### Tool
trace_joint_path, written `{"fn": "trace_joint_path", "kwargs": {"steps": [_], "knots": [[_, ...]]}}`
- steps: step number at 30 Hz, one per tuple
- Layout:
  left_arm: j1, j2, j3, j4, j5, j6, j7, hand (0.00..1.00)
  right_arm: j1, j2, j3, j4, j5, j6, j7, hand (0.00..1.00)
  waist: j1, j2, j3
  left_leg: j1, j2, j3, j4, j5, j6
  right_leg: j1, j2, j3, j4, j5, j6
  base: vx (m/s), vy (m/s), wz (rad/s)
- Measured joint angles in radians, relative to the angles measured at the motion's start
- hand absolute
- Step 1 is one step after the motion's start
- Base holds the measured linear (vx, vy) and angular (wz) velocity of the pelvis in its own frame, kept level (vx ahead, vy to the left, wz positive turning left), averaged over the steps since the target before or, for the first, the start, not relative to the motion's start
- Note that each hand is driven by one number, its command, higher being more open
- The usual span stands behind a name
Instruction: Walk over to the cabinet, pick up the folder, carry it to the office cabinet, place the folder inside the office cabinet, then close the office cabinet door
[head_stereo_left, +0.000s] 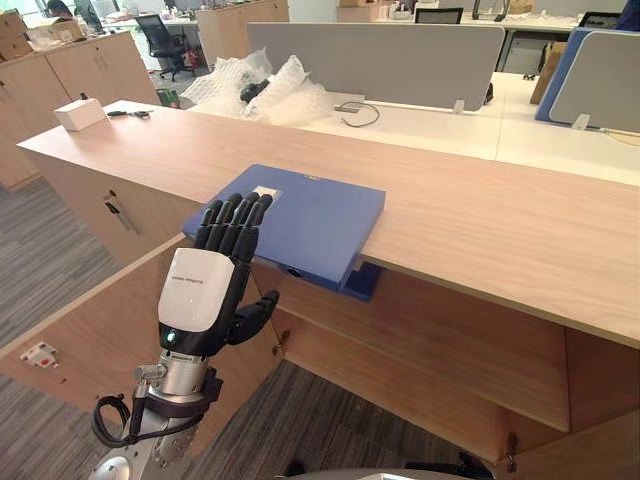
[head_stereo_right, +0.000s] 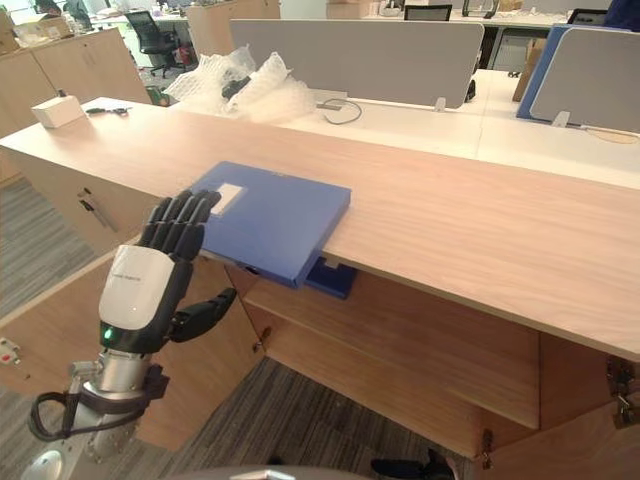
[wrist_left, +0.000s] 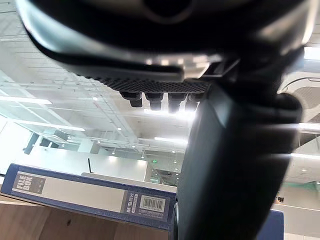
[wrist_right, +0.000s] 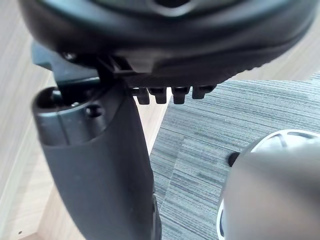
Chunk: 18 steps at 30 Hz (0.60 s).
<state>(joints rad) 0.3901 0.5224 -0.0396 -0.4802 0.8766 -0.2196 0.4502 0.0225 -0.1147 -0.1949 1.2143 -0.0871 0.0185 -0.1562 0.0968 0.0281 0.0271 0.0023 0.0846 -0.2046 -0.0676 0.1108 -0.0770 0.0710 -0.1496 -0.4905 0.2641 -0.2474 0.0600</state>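
Observation:
A blue folder (head_stereo_left: 310, 225) lies flat on the wooden cabinet top (head_stereo_left: 480, 220), its near corner hanging out over the front edge. A darker blue piece (head_stereo_left: 362, 282) shows just under that corner. My left hand (head_stereo_left: 200, 290) is raised in front of the cabinet, open, with straight fingers reaching over the folder's near left edge and the thumb spread out below the edge. In the left wrist view the folder's labelled spine (wrist_left: 90, 192) lies past the thumb (wrist_left: 230, 165). My right hand (wrist_right: 100, 165) hangs low over grey carpet beside a wood panel, open and holding nothing.
Below the top the cabinet stands open, with a shelf (head_stereo_left: 430, 340) inside and a door (head_stereo_left: 90, 330) swung out at lower left. A white box (head_stereo_left: 80, 113) and bubble wrap (head_stereo_left: 260, 88) sit on the far side. A grey partition (head_stereo_left: 380, 60) stands behind.

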Motion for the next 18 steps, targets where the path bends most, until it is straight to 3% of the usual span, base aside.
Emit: {"fn": "trace_joint_path", "kwargs": {"steps": [8, 18], "knots": [[-0.069, 0.064, -0.03, 0.071, 0.028, -0.008, -0.003, 1.0, 0.0, 0.002, -0.001, 0.006, 0.0, 0.0, 0.002, 1.0, -0.002, -0.01, -0.007, 0.004, 0.014, 0.025, -0.012, 0.003, -0.003, -0.019, 0.011, 0.028, 0.007, 0.001, -0.008, -0.01, -0.017, -0.1], [-0.163, 0.09, -0.032, 0.203, 0.038, 0.012, -0.015, 1.0, 0.011, -0.005, -0.028, -0.001, -0.029, 0.0, 0.002, 1.0, -0.035, -0.009, -0.007, 0.016, 0.017, 0.038, -0.018, 0.015, 0.018, -0.018, 0.016, 0.034, 0.009, 0.01, -0.022, -0.04, -0.015, -0.02]]}}
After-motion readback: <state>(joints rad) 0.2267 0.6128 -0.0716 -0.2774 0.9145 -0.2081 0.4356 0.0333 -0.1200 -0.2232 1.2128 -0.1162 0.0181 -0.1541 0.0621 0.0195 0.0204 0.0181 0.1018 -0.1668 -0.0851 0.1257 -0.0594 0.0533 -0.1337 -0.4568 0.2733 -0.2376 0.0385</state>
